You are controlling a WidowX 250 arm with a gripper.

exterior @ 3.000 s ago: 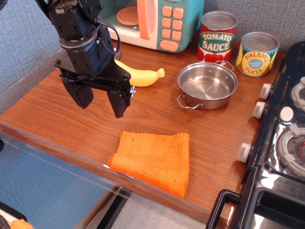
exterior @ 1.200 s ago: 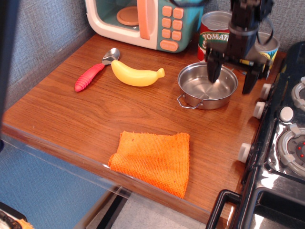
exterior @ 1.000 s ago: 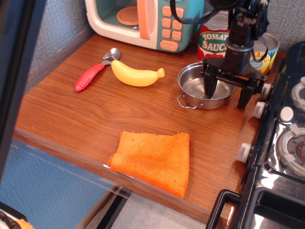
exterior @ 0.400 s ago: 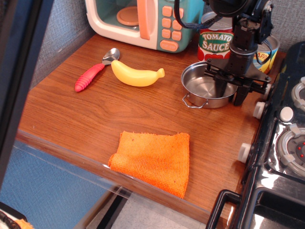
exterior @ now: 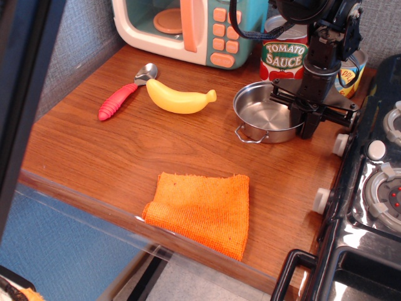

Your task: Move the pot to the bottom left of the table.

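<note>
The shiny steel pot [exterior: 263,114] with wire loop handles sits on the brown wooden table [exterior: 125,157], at its back right, in front of the tomato sauce can. My black gripper [exterior: 305,124] reaches down from above and its fingers are closed on the pot's right rim. The pot rests on the table. The right handle is hidden behind the gripper.
A tomato sauce can [exterior: 285,53] and a pineapple slices can [exterior: 351,72] stand behind the pot. A yellow banana [exterior: 180,99], a red-handled spoon [exterior: 122,95] and a toy microwave [exterior: 188,28] are at the back left. An orange cloth [exterior: 200,210] lies near the front edge. A black toy stove [exterior: 369,182] is on the right.
The gripper came across from the left side of the table, lowered over the pot's right rim and closed its fingers on it. The pot shifted slightly.
</note>
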